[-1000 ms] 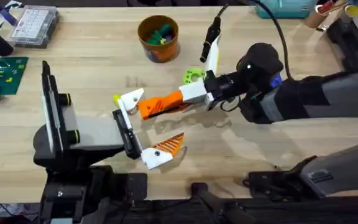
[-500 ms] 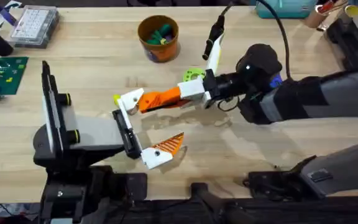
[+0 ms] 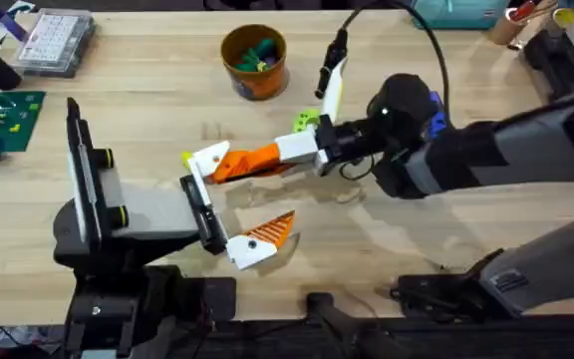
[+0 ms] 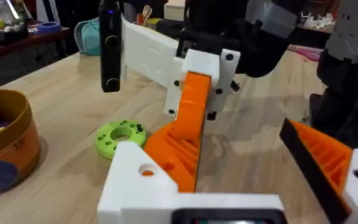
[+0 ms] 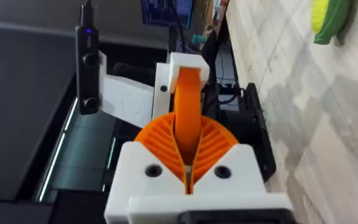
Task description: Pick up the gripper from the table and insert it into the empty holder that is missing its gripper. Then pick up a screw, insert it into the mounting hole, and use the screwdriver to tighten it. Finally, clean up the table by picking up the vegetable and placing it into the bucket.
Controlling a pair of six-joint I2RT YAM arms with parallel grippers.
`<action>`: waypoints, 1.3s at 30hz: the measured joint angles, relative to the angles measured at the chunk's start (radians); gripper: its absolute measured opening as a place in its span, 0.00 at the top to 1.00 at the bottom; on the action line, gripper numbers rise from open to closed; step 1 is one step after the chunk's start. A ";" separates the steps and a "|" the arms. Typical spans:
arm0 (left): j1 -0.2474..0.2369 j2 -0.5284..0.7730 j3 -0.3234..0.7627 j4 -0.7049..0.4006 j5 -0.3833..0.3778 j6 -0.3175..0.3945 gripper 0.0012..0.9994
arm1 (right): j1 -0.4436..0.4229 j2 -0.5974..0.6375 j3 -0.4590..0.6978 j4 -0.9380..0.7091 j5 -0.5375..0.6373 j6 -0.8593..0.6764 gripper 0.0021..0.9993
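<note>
I am two arms at a wooden table (image 3: 147, 95), and my large dark right arm stretches across the middle toward my left arm, which lies low at the left edge. My right gripper (image 3: 285, 154) is clamped on the gripper (image 3: 250, 160), the orange ribbed finger, with its wide end at the holder (image 3: 207, 160), the white mount with a yellow tab on my left arm's black rail (image 3: 200, 206). I judge the insertion is underway but not finished: the orange piece touches the mount, yet I cannot tell whether it is seated. Screw, tightening and cleanup all appear left to do. My left gripper (image 3: 232, 204) is the fixture itself, one mount being filled; the twin mount (image 3: 248, 253) beside it carries its own orange finger (image 3: 274, 230), and its jaws are wide open. The bucket (image 3: 254, 60), orange with a yellow rim, stands well beyond, already holding coloured pieces. A lime-green ring lies on the table just beside my right gripper, close enough that I judge it could be nudged. A clear parts box (image 3: 56, 42) sits at the far left corner.
</note>
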 joint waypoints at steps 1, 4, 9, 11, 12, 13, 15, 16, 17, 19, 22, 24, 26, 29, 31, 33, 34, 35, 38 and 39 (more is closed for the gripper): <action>0.000 0.000 0.000 0.000 0.000 0.000 0.01 | 0.002 0.009 0.012 0.000 -0.007 0.000 0.98; 0.000 0.000 0.000 0.000 0.000 -0.002 0.01 | 0.007 0.036 0.052 -0.013 -0.029 0.001 0.98; 0.000 0.000 0.000 0.000 -0.002 -0.003 0.01 | 0.010 0.075 0.104 -0.022 -0.060 0.003 0.98; 0.002 0.000 0.000 0.000 -0.003 -0.005 0.01 | 0.009 0.086 0.116 -0.021 -0.068 0.005 0.98; 0.003 0.000 0.000 0.000 -0.004 -0.006 0.01 | 0.009 0.091 0.121 -0.021 -0.072 0.006 0.98; 0.004 0.000 0.000 0.000 -0.004 -0.006 0.01 | 0.009 0.094 0.125 -0.021 -0.074 0.008 0.98; 0.005 0.000 0.000 0.000 -0.005 -0.006 0.01 | 0.009 0.096 0.130 -0.021 -0.078 0.008 0.98; 0.005 0.000 0.000 0.000 -0.005 -0.006 0.01 | 0.009 0.096 0.131 -0.022 -0.080 0.008 0.98; 0.005 0.000 0.000 0.000 -0.005 -0.006 0.01 | 0.009 0.097 0.133 -0.022 -0.081 0.008 0.98; 0.005 0.000 0.000 0.000 -0.005 -0.006 0.01 | 0.008 0.097 0.138 -0.025 -0.086 0.009 0.98; 0.005 0.000 0.000 0.000 -0.005 -0.004 0.01 | 0.005 0.098 0.149 -0.035 -0.098 0.009 0.98; 0.005 0.000 0.000 0.000 -0.003 -0.002 0.01 | 0.000 0.102 0.159 -0.038 -0.111 0.009 0.98; 0.005 0.000 0.000 0.000 -0.002 -0.001 0.01 | -0.005 0.109 0.170 -0.043 -0.119 0.009 0.98; 0.005 0.000 0.000 0.000 -0.002 0.003 0.01 | -0.010 0.113 0.184 -0.050 -0.125 0.010 0.98; 0.005 0.000 0.000 0.000 -0.003 0.003 0.01 | -0.010 0.113 0.187 -0.060 -0.125 0.010 0.98; 0.005 0.000 0.000 0.000 -0.004 0.002 0.01 | -0.012 0.113 0.191 -0.081 -0.126 0.011 0.98; 0.005 0.000 0.000 0.000 -0.004 0.001 0.01 | -0.013 0.113 0.195 -0.094 -0.127 0.011 0.98; 0.005 0.000 0.000 0.000 -0.004 -0.001 0.01 | -0.014 0.113 0.197 -0.101 -0.128 0.011 0.98; 0.005 0.000 0.000 0.000 -0.005 -0.002 0.01 | -0.015 0.113 0.199 -0.104 -0.128 0.011 0.98; 0.005 0.000 0.000 0.000 -0.005 -0.002 0.01 | -0.015 0.113 0.199 -0.104 -0.128 0.011 0.98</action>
